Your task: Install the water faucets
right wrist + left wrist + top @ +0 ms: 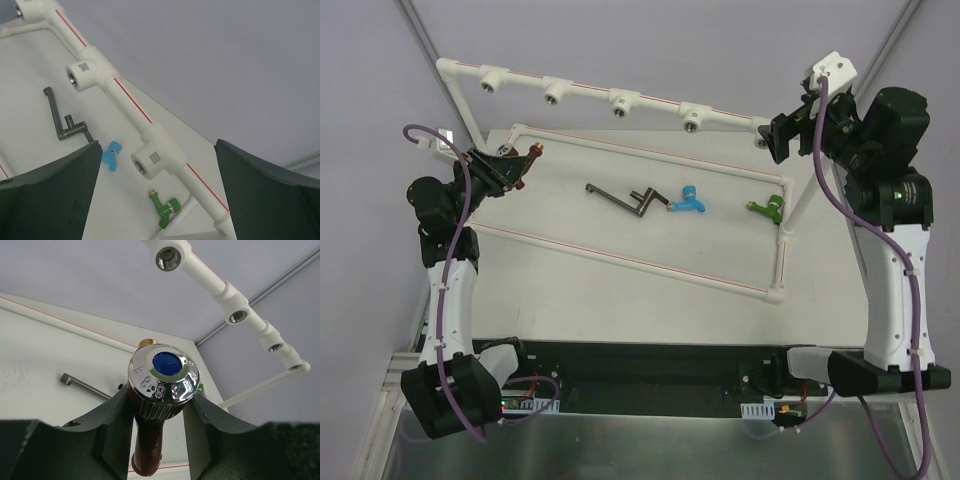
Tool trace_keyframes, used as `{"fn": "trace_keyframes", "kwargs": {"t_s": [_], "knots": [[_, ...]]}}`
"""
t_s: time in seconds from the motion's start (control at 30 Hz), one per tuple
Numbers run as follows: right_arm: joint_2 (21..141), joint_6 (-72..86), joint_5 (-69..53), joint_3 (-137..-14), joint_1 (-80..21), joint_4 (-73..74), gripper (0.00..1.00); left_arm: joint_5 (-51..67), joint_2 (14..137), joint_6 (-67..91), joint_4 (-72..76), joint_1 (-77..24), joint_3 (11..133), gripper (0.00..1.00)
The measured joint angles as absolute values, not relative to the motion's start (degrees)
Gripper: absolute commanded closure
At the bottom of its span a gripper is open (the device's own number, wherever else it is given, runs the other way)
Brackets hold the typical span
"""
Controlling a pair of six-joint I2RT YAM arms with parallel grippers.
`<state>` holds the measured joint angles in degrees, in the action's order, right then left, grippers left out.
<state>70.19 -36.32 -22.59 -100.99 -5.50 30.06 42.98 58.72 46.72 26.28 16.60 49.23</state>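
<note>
Upper left, the left gripper (520,168) clamps the red-brown faucet (163,371) (knob shiny, blue-centred); upper right, the right gripper (782,137) gapes wide.

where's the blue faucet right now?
Top view: the blue faucet lies on the table just right of centre, inside the white pipe frame, between the dark grey crank tool and the green faucet.
</note>
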Motion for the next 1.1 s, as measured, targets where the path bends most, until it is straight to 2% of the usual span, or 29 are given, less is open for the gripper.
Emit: {"fn": "trace_keyframes", "kwargs": {"t_s": [0.13,0.47,0.63,0.73,0.77,0.87,0.93,1.07,1.1], "knots": [[78.9,-45.1,-27.4,-110.4,-7.3,37.2,0.03,42.7,58.1,43.6,23.0,16.0,49.3,1.0],[89.8,-60.1,-28.6,-113.3,-12.6,45.6,0.01,41.3,56.6,37.5,16.3,11.2,50.4,1.0],[93.9,-63.5,-25.5,-116.0,-15.8,45.8,0.08,39.3,53.9,32.5,11.9,8.8,50.9,1.0],[95.6,-65.0,-23.4,-117.1,-17.4,46.2,0.23,38.5,52.3,30.7,10.4,8.1,50.9,1.0],[96.1,-65.5,-22.7,-117.5,-17.8,46.5,0.32,38.2,51.7,29.9,9.8,7.8,50.9,1.0],[97.5,-67.0,-19.9,-119.6,-18.4,46.9,0.47,37.5,51.2,28.5,8.7,7.5,51.0,1.0],[97.8,-67.3,-18.7,-120.2,-18.4,46.8,0.55,36.9,51.2,27.4,7.7,7.4,51.0,1.0],[97.7,-67.8,-17.1,-120.7,-18.7,46.6,0.78,36.1,51.2,26.2,6.2,7.4,51.0,1.0],[97.4,-68.4,-16.9,-120.7,-18.9,47.1,0.8,35.8,51.1,26.0,5.8,7.4,51.0,1.0]]}}
